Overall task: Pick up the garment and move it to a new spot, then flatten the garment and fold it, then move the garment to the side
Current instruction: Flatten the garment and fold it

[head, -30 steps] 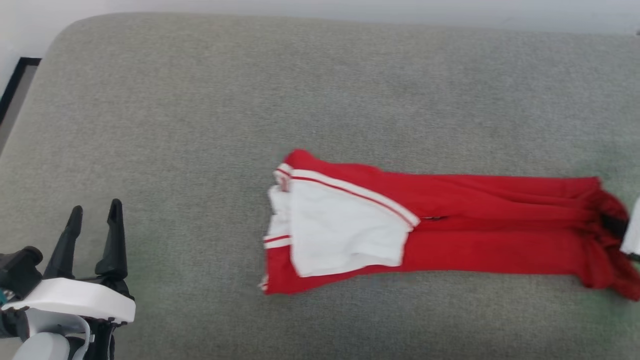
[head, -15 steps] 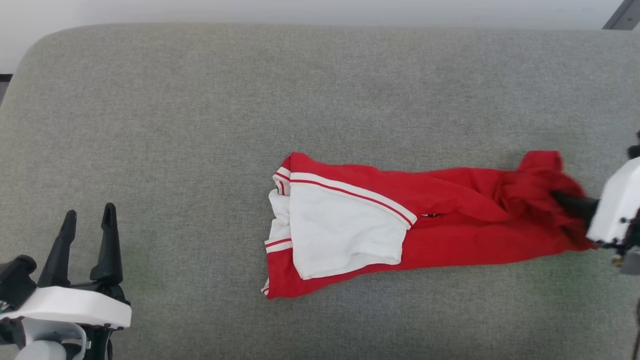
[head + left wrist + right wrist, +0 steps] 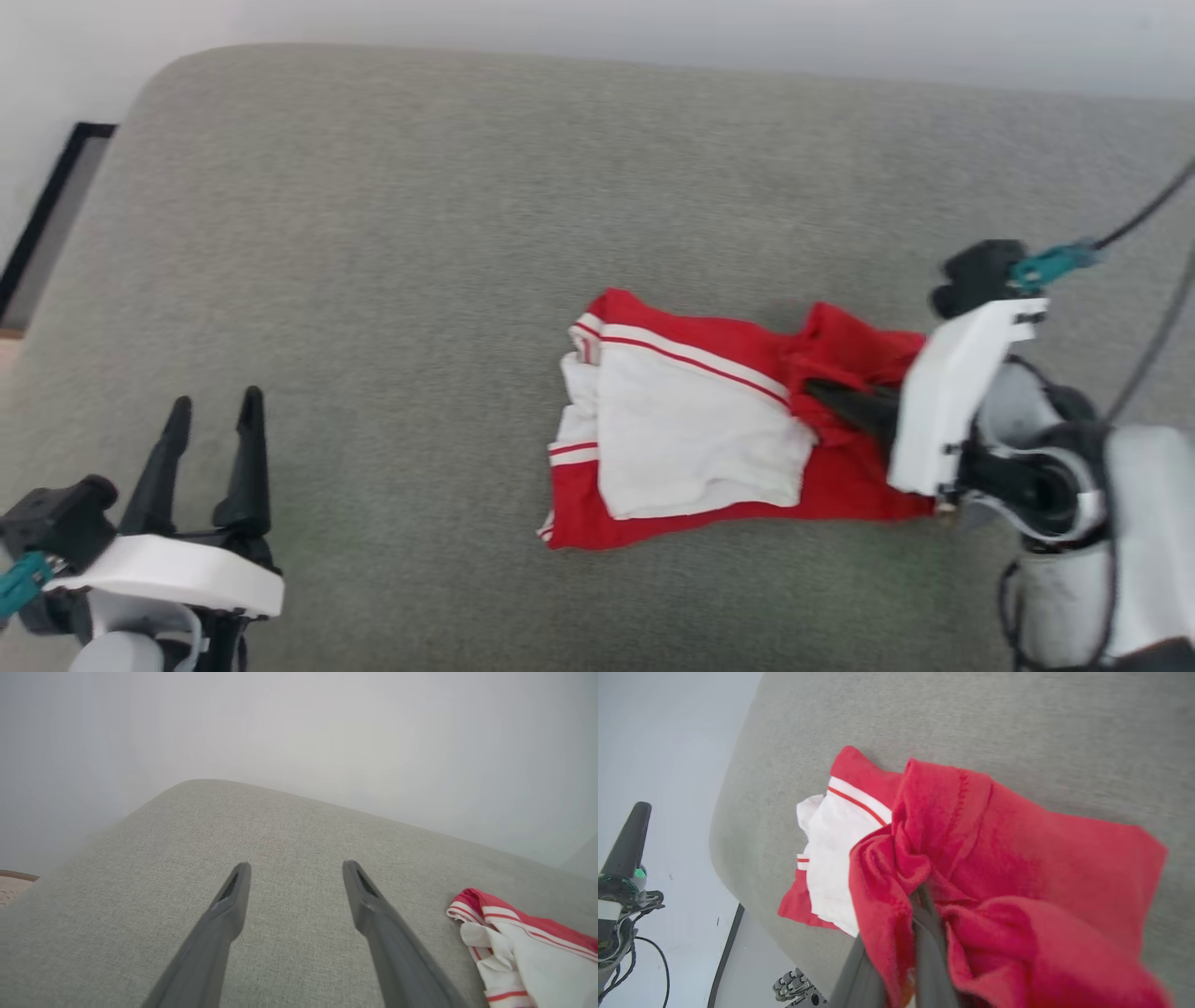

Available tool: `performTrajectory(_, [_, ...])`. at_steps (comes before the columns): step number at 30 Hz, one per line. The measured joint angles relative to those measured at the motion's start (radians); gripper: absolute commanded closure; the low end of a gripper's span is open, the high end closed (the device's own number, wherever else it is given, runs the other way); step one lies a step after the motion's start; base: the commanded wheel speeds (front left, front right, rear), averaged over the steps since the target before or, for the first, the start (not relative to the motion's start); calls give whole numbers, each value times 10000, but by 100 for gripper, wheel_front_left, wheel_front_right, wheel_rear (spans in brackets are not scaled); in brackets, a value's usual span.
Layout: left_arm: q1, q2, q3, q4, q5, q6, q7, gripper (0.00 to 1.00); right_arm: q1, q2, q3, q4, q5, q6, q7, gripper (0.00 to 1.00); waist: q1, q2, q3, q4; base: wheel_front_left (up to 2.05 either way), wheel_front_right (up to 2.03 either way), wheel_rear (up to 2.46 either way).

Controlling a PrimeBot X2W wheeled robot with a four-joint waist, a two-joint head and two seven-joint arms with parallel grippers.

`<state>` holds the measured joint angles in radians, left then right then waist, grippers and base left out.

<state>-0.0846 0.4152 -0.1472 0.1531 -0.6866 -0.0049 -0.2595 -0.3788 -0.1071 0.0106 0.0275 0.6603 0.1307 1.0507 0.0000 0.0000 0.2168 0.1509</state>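
The garment, a red shirt with white sleeves and striped bands, lies on the grey cushioned surface right of centre. Its right part is doubled back over itself toward the white sleeve. My right gripper is shut on the red hem, and bunched red cloth wraps around its dark fingers in the right wrist view. My left gripper stands open at the lower left, well apart from the shirt. In the left wrist view the left gripper holds nothing, with the sleeve end of the garment off to the right.
The grey surface has a rounded far-left corner with a dark-framed floor strip beyond it. A pale wall runs behind. A black cable trails from my right arm. Wide bare fabric lies left of and behind the shirt.
My right gripper has carried the red hem leftward over the shirt, so the long red body is now folded short. The camera has also shifted. The left gripper stays open.
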Motion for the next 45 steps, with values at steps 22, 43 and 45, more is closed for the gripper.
performTrajectory(22, [-553,-399,-449,830,40,-399,29,0,-1559,337,2769,2717,155,0,-1956,0,0,0,-290,1396,0,0,0])
performTrajectory(43, [552,-301,748,174,474,-389,-15,0,-355,-1446,1630,-374,100,0,-4738,0,0,0,-1056,-566,0,0,0])
performTrajectory(45, [705,-322,884,52,562,-397,-15,0,-67,-1616,1515,-545,-107,0,-5258,0,0,0,-1162,-790,0,0,0])
